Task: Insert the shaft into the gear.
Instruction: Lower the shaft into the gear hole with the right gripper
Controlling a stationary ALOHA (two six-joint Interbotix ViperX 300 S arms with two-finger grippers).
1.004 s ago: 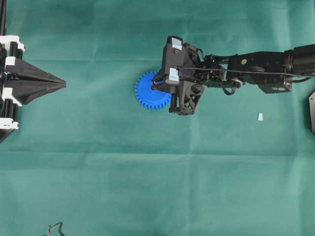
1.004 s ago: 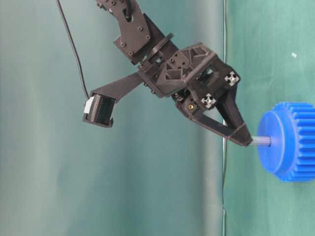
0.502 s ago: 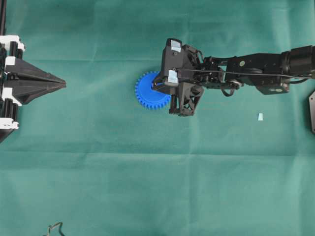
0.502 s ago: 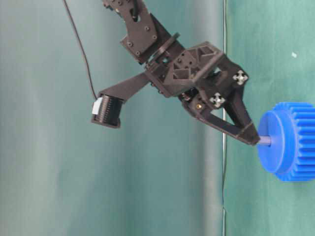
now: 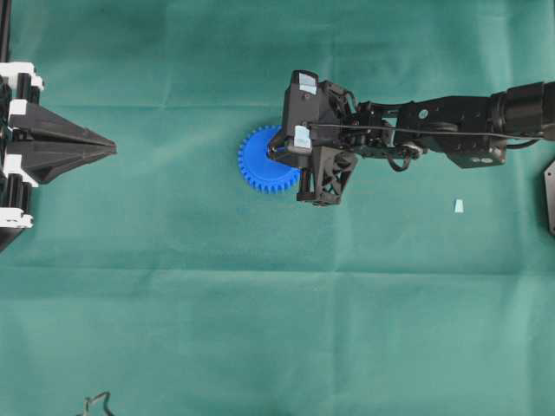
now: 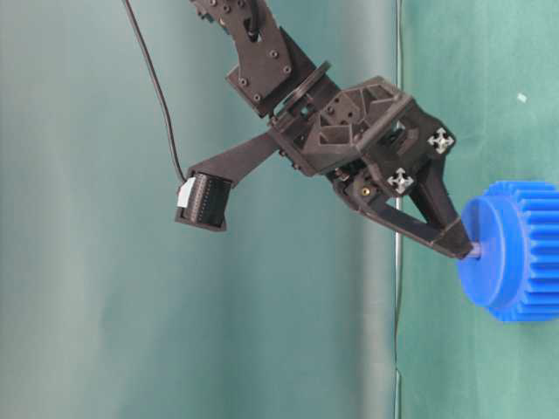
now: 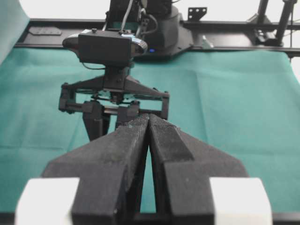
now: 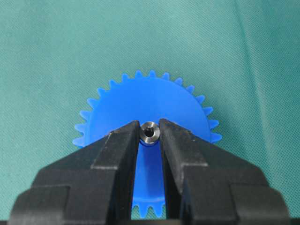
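Note:
The blue gear (image 5: 258,161) lies flat on the green cloth. The silvery shaft (image 8: 150,131) stands upright in the gear's (image 8: 140,96) centre hole, and my right gripper (image 8: 150,133) is shut on its top end. At table level only a sliver of shaft (image 6: 476,250) shows between the fingertips (image 6: 456,245) and the gear's hub (image 6: 498,262); the fingertips almost touch the hub. From overhead the right gripper (image 5: 280,154) hangs over the gear's right half. My left gripper (image 5: 109,149) rests far to the left, its jaws (image 7: 148,118) pressed together on nothing.
A small pale blue scrap (image 5: 458,205) lies on the cloth to the right of the right gripper (image 5: 434,126). A dark plate edge (image 5: 550,195) sits at the far right. A bit of cable (image 5: 97,403) shows at the bottom left.
The right gripper has come down towards the gear with the shaft. The bare length of shaft above the hub has shrunk to almost nothing. The left arm has stayed still.

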